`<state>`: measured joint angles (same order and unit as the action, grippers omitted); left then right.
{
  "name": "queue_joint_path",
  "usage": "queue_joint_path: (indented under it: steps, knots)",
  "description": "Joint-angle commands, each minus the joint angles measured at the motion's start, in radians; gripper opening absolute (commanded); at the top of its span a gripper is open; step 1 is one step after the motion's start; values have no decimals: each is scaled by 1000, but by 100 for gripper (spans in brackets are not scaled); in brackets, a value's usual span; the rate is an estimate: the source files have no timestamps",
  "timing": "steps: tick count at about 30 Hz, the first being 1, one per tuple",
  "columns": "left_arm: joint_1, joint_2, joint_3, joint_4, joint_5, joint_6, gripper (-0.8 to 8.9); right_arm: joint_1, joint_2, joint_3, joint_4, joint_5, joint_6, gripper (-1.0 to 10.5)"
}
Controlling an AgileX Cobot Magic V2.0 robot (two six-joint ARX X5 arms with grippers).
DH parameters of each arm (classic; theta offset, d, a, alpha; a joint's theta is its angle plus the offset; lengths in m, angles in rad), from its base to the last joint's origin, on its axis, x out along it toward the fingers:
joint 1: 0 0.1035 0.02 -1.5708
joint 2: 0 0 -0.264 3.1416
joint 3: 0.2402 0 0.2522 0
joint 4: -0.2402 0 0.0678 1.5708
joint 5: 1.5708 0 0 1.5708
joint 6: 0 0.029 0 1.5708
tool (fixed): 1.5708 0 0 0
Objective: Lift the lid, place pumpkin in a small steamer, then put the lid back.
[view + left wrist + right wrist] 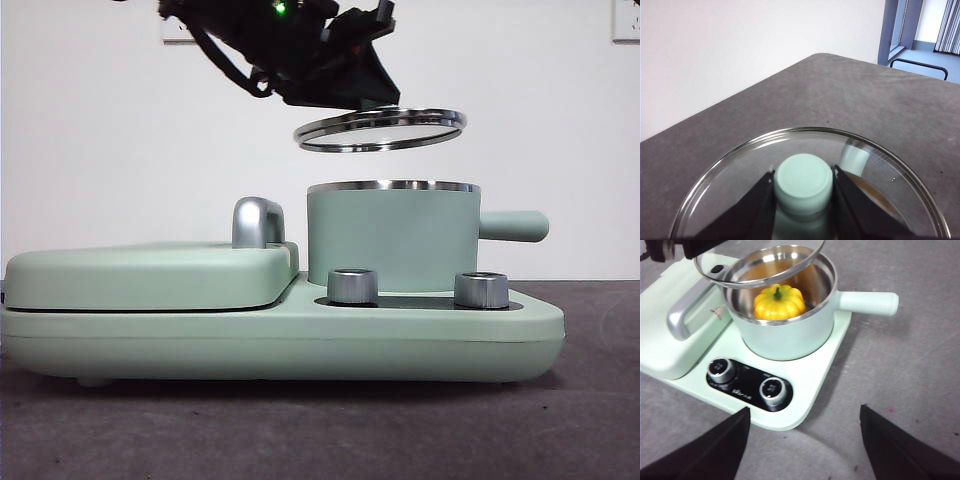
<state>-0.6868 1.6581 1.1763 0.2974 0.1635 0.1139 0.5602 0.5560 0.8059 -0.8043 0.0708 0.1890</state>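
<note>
While the left gripper (803, 186) clamps the knob of the lid (381, 129) at upper centre, above the pot (392, 236), the pumpkin (779, 301) sits inside, ready for covering. The right gripper (805, 440) waits, spread wide.

The left gripper (803, 182) hangs high over the small steamer (392, 235), its two black fingers (757, 207) closed on the mint knob of the lid (381, 128) (the disc is tilted, held clear of the rim). The right gripper (805, 440) waits back from the appliance, above the desk (910, 370), fingers spread wide and empty.
</note>
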Motion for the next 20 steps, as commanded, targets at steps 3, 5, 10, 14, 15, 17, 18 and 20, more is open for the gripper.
queue_joint_path:
  steps: [3,5,10,14,15,17,18,20]
  knots:
    - [-19,45,44,38,4,37,16,6,4,2,5,13,9,337]
    - [-21,58,45,40,4,47,16,6,4,2,3,13,9,337]
    - [-22,76,45,39,4,55,15,6,4,2,2,13,9,337]
    - [-22,76,45,40,4,59,15,6,4,2,2,13,9,337]
    - [-22,76,45,40,4,58,15,6,4,2,2,13,9,337]
    - [-22,76,45,40,5,58,15,6,4,2,2,13,9,337]
    - [-22,76,45,40,5,58,15,6,4,2,2,13,9,337]
    - [-22,76,45,40,5,58,15,6,4,2,-1,13,9,337]
